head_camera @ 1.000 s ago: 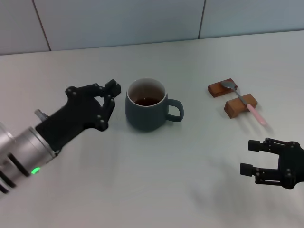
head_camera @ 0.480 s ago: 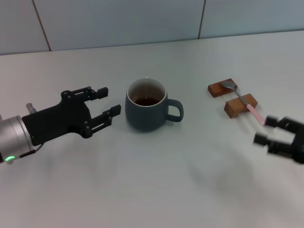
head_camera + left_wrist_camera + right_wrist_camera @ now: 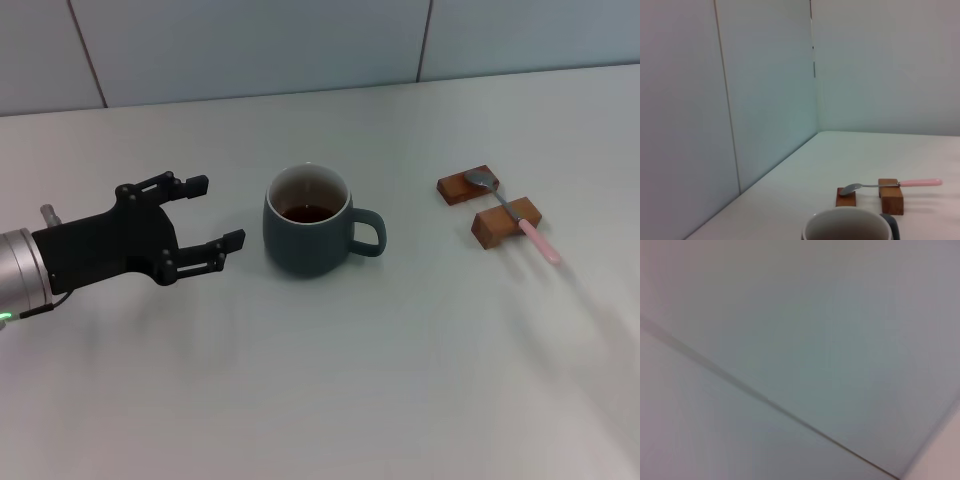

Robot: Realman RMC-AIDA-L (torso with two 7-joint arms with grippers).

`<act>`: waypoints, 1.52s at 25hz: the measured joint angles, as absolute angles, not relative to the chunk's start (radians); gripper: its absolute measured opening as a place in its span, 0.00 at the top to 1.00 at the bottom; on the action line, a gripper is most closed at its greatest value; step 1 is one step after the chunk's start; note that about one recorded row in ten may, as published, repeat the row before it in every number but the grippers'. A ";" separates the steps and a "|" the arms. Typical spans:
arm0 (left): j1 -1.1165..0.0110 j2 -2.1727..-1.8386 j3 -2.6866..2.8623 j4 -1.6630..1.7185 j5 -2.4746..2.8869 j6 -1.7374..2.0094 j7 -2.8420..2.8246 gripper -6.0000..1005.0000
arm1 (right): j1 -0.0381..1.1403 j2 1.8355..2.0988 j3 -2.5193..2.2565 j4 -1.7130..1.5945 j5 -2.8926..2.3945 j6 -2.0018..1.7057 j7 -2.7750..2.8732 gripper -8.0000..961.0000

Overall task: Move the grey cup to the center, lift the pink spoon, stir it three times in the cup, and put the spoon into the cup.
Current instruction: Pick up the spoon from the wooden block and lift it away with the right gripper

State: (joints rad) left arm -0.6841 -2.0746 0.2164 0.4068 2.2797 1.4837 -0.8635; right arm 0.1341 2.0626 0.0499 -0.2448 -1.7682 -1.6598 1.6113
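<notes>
Fingers of our left gripper (image 3: 212,213) are spread wide, holding nothing, just beside the grey cup (image 3: 309,232) without touching it. We see the cup near the table's (image 3: 330,390) middle, dark liquid inside. The pink spoon (image 3: 512,210) lies across two wooden blocks (image 3: 490,205), close together. Our right gripper is out of sight; its wrist view shows only blurred wall.

Desk (image 3: 330,380): white, plain surface | Wooden blocks: two, brown, right side of desk, near each other, far block (image 3: 467,186), near block (image 3: 506,222) | Wall (image 3: 250,45): pale panels with vertical seams, behind desk
</notes>
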 joint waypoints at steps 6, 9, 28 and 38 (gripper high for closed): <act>-0.696 -2.074 0.217 0.415 2.279 1.475 -0.865 0.18 | 0.150 2.063 0.032 -0.210 -1.784 -1.578 1.732 0.14; -0.696 -2.073 0.217 0.415 2.277 1.473 -0.865 0.18 | 0.174 2.061 0.010 -0.209 -1.796 -1.544 1.762 0.14; -0.684 -2.074 0.222 0.428 2.276 1.480 -0.865 0.18 | 0.274 2.074 -0.113 -0.190 -1.807 -1.348 1.780 0.14; -0.684 -2.074 0.227 0.422 2.276 1.482 -0.858 0.18 | 0.288 2.074 -0.116 -0.189 -1.814 -1.341 1.780 0.14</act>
